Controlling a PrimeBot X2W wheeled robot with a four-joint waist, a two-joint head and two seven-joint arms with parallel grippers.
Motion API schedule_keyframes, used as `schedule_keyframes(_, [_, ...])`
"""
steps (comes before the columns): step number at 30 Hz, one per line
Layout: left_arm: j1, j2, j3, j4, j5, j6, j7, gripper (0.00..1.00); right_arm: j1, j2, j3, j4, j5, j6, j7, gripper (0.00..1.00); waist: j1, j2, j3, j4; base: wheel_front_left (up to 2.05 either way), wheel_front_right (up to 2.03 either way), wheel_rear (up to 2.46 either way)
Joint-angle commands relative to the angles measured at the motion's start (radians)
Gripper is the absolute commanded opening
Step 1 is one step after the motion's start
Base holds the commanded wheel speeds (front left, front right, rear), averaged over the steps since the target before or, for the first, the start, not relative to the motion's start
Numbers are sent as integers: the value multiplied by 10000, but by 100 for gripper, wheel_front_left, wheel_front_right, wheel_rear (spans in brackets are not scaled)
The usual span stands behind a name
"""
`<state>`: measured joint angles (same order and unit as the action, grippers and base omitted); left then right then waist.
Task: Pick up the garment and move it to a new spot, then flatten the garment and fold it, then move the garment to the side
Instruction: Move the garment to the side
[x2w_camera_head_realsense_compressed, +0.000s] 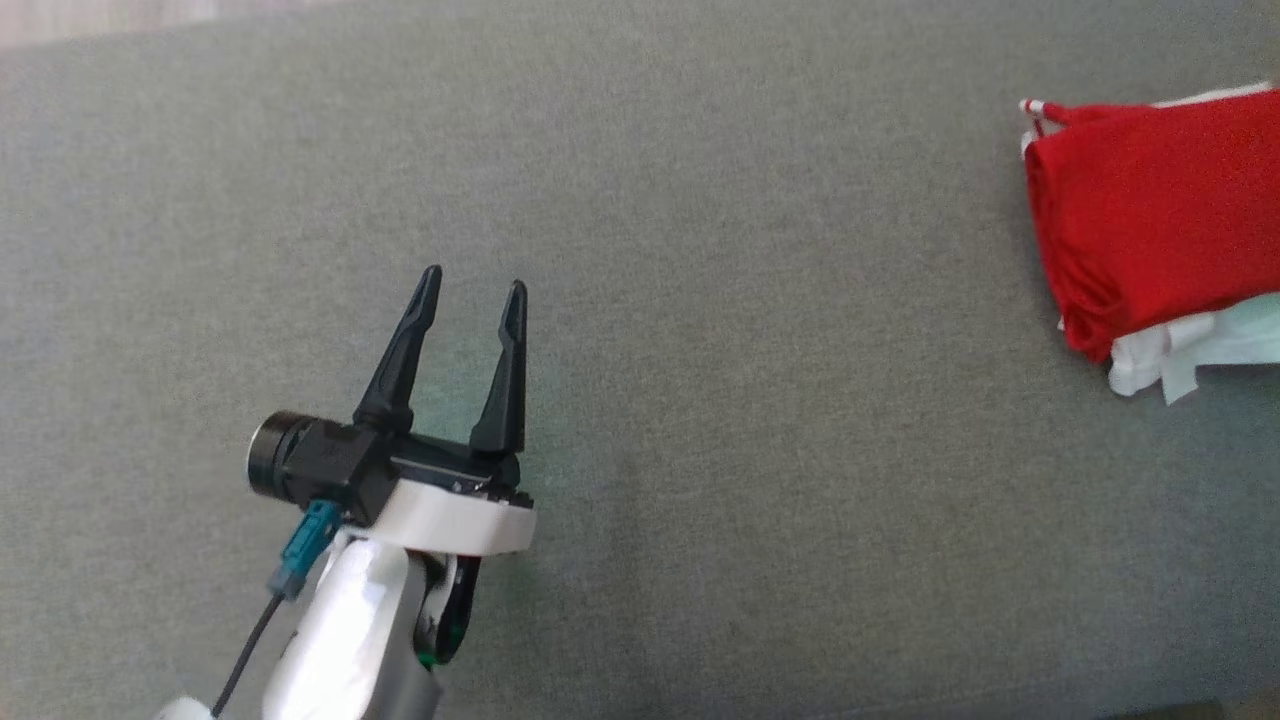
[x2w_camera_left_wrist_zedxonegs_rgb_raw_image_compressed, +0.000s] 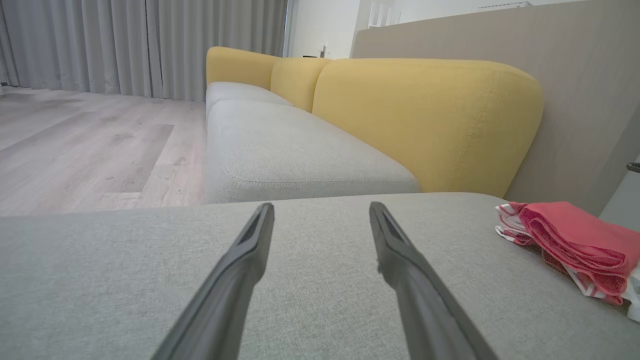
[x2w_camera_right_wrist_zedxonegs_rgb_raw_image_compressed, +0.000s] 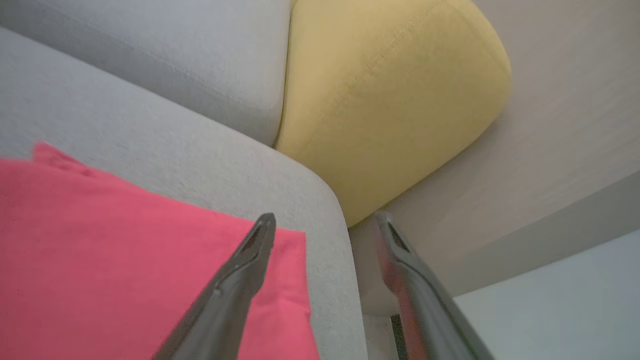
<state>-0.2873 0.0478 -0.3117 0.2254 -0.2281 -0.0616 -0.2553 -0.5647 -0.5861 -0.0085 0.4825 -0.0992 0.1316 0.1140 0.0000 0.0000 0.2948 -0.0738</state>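
The right end effector (x2w_camera_right_wrist_zedxonegs_rgb_raw_image_compressed: 325, 216) stands with its two fingers spread and nothing between them, one finger over the corner of the red garment (x2w_camera_right_wrist_zedxonegs_rgb_raw_image_compressed: 125, 240) and the other past the rounded edge of the grey seat cushion (x2w_camera_right_wrist_zedxonegs_rgb_raw_image_compressed: 320, 210); whether a finger touches the cloth cannot be told. The left end effector (x2w_camera_head_realsense_compressed: 475, 278) is likewise open and empty, poised over bare cushion well apart from the garment. The garment lies folded at the far right of the cushion, on top of pale cloth (x2w_camera_head_realsense_compressed: 1170, 360), so the move to the side looks all but finished. To end it well, the right arm should rise straight up and away with the fingers kept wide, so that no tip drags the top layer or pulls the fold open; the left arm has no need to approach. By count: two end effectors of two fingers each; one red garment; underneath it some white and striped pieces, their number uncertain; three yellow backrests (x2w_camera_left_wrist_zedxonegs_rgb_raw_image_compressed: 425, 120) beyond.
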Motion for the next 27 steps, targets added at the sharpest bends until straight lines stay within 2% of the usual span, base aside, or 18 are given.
schedule_keyframes(1, [-27, 24, 385, -280, -74, 17, -65, 100, -66, -50, 139, -471, -28, -9, -73, 100, 0, 0, -347, 57, 0, 0, 0])
schedule_keyframes(7, [423, 24, 432, -209, -167, 114, -65, 100, 63, 1171, 569, -1432, 247, -9, -137, 100, 0, 0, -1447, 334, 0, 0, 0])
schedule_keyframes(14, [1100, 24, 672, -156, -217, 305, -65, 100, 1027, 2329, 801, -2126, 1053, -9, -846, 100, 0, 0, -2562, 720, 0, 0, 0])
schedule_keyframes(22, [1772, 24, 1003, -203, -344, 479, -65, 100, 2672, 4265, 463, -2470, 1579, -9, -2066, 100, 0, 0, -3080, 1109, 0, 0, 0])
schedule_keyframes(27, [2061, 24, 1069, -75, -237, 371, -65, 100, 3598, 5024, 412, -2227, 2024, -9, -2952, 100, 0, 0, -3198, 1287, 0, 0, 0])
